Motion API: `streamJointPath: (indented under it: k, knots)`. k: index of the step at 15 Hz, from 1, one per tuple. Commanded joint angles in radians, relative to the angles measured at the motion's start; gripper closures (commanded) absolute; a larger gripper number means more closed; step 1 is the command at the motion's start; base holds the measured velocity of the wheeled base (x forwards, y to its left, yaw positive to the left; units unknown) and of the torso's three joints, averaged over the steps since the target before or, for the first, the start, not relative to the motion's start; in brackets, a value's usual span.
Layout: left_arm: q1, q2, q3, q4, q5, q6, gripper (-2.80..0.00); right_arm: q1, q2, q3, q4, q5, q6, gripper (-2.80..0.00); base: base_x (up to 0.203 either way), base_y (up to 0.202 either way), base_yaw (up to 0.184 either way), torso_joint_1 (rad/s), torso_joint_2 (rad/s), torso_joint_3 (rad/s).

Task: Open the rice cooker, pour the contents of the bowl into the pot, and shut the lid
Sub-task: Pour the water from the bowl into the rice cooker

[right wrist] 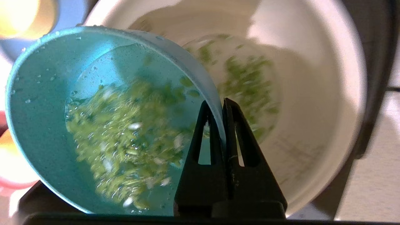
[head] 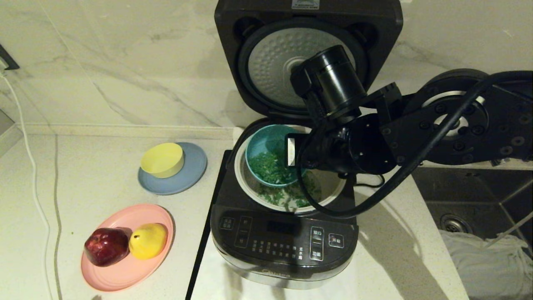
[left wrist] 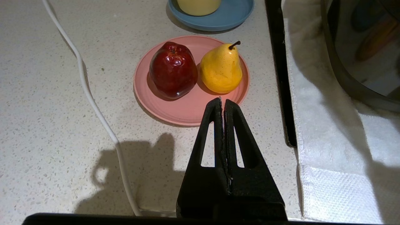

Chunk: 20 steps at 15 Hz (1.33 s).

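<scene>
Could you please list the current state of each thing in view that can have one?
lid: open, standing upright.
bowl: tilted over the pot, partly emptied.
contents: some in the bowl, some in the pot.
pot: seated in the rice cooker, uncovered.
right claw: shut on the bowl's rim.
left claw: shut, empty, above the counter near the pink plate.

The right arm (head: 416, 129) is matte black, built of round joint housings and flat plates with small dark screws. One big joint (head: 458, 112) has a pale ring, perhaps metal. A thick black cable (head: 399, 175) loops beside it. A black cylinder (head: 333, 81) sits on the wrist. Both grippers, right gripper (right wrist: 222, 101) and left gripper (left wrist: 222, 101), have black triangular fingers with cut-out windows.
</scene>
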<state>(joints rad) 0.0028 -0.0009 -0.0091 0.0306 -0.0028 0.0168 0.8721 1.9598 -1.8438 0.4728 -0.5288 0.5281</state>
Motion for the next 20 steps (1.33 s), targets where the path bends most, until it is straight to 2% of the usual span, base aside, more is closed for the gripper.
streamJointPath:
  k: [1, 4, 6, 8, 11, 13, 16, 18, 20]
  knots:
    - [0.0, -0.001, 0.0, 0.0, 0.0, 0.0, 0.0, -0.002, 0.003, 0.028, -0.039, -0.065, 0.0, 0.0, 0.0, 0.0, 0.0, 0.0, 0.0, 0.0]
    - [0.0, -0.001, 0.0, 0.0, 0.0, 0.0, 0.0, -0.002, -0.003, 0.13, -0.201, -0.114, -0.033, 0.0, 0.0, 0.0, 0.0, 0.0, 0.0, 0.0]
    - [0.0, -0.001, 0.0, 0.0, 0.0, 0.0, 0.0, -0.002, -0.009, 0.235, -0.39, -0.178, -0.081, 0.0, 0.0, 0.0, 0.0, 0.0, 0.0, 0.0]
    - [0.0, -0.001, 0.0, 0.0, 0.0, 0.0, 0.0, -0.002, -0.019, 0.355, -0.649, -0.227, -0.166, 0.0, 0.0, 0.0, 0.0, 0.0, 0.0, 0.0]
    - [0.0, -0.001, 0.0, 0.0, 0.0, 0.0, 0.0, -0.004, -0.011, 0.537, -1.142, -0.256, -0.384, 0.0, 0.0, 0.0, 0.0, 0.0, 0.0, 0.0]
    - [0.0, -0.001, 0.0, 0.0, 0.0, 0.0, 0.0, -0.01, 0.022, 0.624, -1.504, -0.262, -0.575, 0.0, 0.0, 0.0, 0.0, 0.0, 0.0, 0.0]
    - [0.0, -0.001, 0.0, 0.0, 0.0, 0.0, 0.0, -0.018, 0.093, 0.704, -1.898, -0.257, -0.826, 0.0, 0.0, 0.0, 0.0, 0.0, 0.0, 0.0]
    - [0.0, -0.001, 0.0, 0.0, 0.0, 0.0, 0.0, -0.018, 0.104, 0.741, -1.999, -0.238, -0.938, 0.0, 0.0, 0.0, 0.0, 0.0, 0.0, 0.0]
    - [0.0, -0.001, 0.0, 0.0, 0.0, 0.0, 0.0, -0.031, 0.13, 0.764, -2.003, -0.191, -0.949, 0.0, 0.0, 0.0, 0.0, 0.0, 0.0, 0.0]
